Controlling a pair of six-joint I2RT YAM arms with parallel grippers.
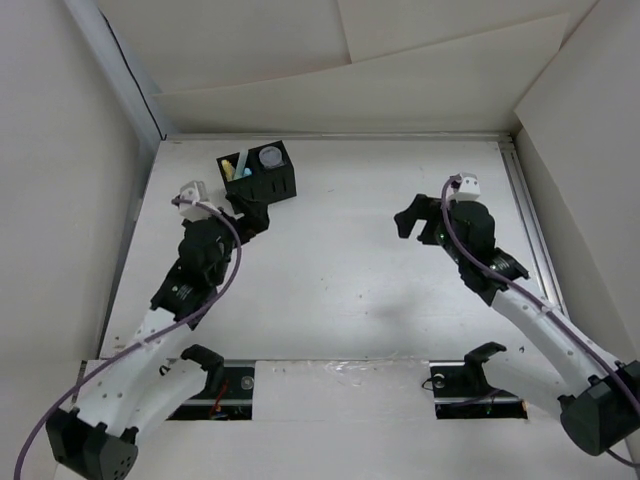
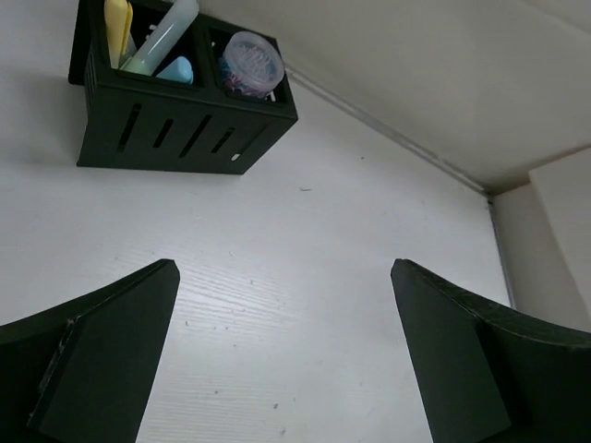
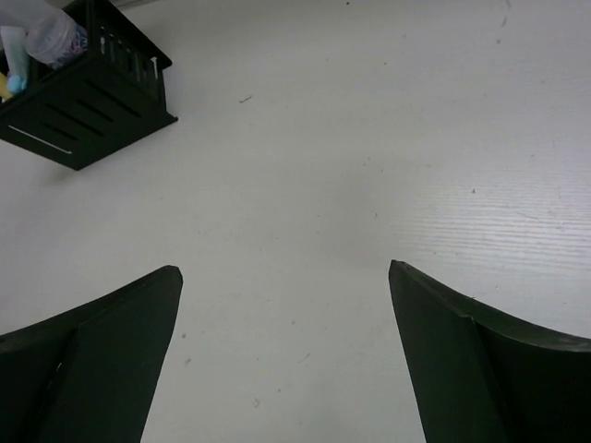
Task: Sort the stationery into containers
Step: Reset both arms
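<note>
The black organiser box point(image 1: 258, 172) stands at the back left of the white table. Its left compartment holds a yellow stick point(image 2: 117, 28), a pale whitish stick point(image 2: 166, 37) and a light blue stick point(image 2: 175, 69). Its right compartment holds a round grey-white cylindrical piece point(image 2: 251, 63). The box also shows in the right wrist view point(image 3: 83, 111). My left gripper point(image 1: 252, 218) is open and empty just in front of the box, its jaws wide apart point(image 2: 282, 268). My right gripper point(image 1: 410, 220) is open and empty over the bare table at centre right point(image 3: 282, 269).
White panels wall the table at the left point(image 1: 60, 200), back point(image 1: 350, 100) and right point(image 1: 590, 180). A metal rail point(image 1: 530, 220) runs along the right edge. The two arm bases sit in dark slots point(image 1: 470, 385) at the near edge.
</note>
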